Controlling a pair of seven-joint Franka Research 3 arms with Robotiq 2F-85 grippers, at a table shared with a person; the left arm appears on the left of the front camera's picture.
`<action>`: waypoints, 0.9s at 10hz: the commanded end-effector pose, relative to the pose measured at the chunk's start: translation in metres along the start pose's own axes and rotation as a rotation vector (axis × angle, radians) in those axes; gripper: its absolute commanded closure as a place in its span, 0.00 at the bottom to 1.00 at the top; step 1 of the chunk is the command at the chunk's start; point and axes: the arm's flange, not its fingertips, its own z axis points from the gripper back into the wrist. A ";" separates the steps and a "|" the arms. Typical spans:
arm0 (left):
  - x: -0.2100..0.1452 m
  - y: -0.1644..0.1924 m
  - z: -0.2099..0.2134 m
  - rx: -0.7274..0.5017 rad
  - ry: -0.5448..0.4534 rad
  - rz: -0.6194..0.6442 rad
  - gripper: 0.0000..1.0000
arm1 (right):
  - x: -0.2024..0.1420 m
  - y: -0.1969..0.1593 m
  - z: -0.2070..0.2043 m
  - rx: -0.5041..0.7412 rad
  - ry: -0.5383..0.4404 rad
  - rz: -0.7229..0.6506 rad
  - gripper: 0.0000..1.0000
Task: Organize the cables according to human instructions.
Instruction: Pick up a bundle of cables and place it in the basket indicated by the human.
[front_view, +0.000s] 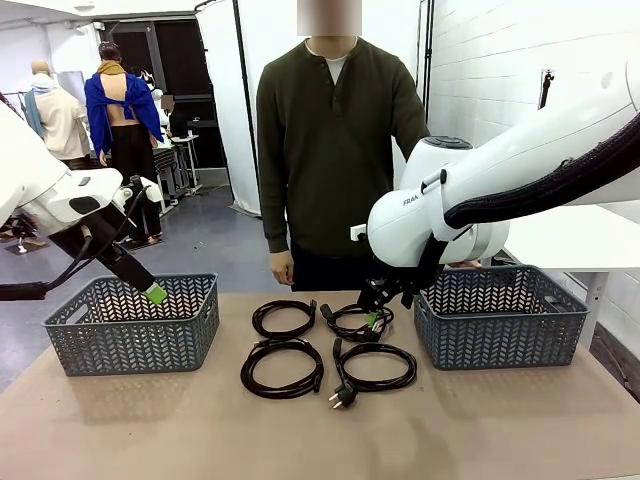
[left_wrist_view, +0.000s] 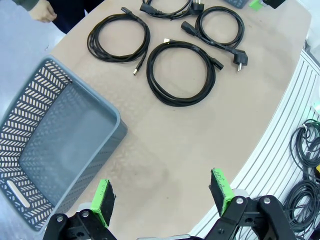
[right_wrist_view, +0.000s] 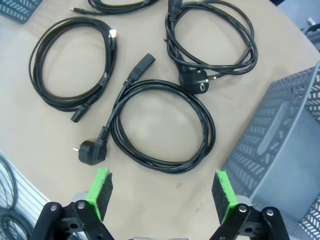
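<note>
Starting nearest, the near-left coil (front_view: 282, 346) and plug-ended near-right coil (front_view: 378, 347) lie mid-table, with the far-left coil (front_view: 283, 334) behind. The right gripper (front_view: 374, 322), jaws wide, hangs just short of the near-right coil; best lowered astride one side of its loops. The left gripper (front_view: 155, 293), equally wide, hovers by the left basket (front_view: 130, 335). Take the cue from the human (front_view: 335, 150) beyond.

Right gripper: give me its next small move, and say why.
Probably lower the right gripper straight toward the nearest coiled cable. Its jaws are open and empty, it hangs above the table, and that coil lies just ahead of it, beside the grey basket. One of the person's hands hangs down, the other is held out at the right basket.
</note>
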 end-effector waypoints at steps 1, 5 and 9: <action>-0.002 0.001 0.000 -0.010 -0.014 -0.006 0.00 | 0.000 0.000 0.000 0.000 0.000 0.000 0.00; -0.002 0.001 0.000 -0.010 -0.014 -0.006 0.00 | 0.012 0.011 -0.031 -0.027 0.045 -0.166 0.00; -0.002 0.001 0.000 -0.010 -0.014 -0.006 0.00 | 0.033 0.027 -0.070 -0.044 0.096 -0.229 0.00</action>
